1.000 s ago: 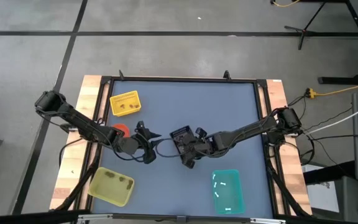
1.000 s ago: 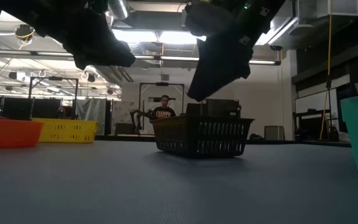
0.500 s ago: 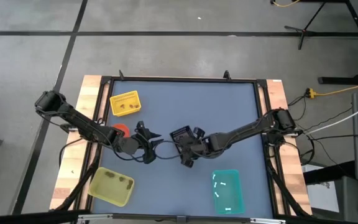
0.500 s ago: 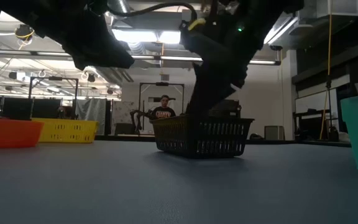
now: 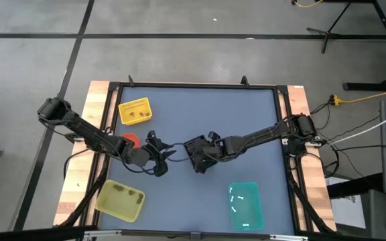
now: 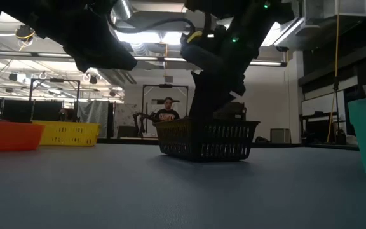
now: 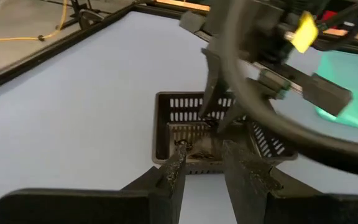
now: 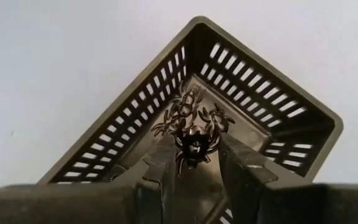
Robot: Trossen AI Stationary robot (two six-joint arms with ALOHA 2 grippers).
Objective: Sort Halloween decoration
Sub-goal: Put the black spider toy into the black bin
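Sorting partly done: right gripper [image 8: 191, 152], fingers apart around a black spider [image 8: 193, 144], in black basket [image 8: 260, 106]; left gripper [image 7: 201, 163] idle, fingers apart

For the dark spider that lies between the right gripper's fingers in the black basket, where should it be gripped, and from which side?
Grip the dark spider across its round body, from above: the black basket walls bar any sideways approach, and its thin legs would likely slip. The right gripper already straddles it, open.
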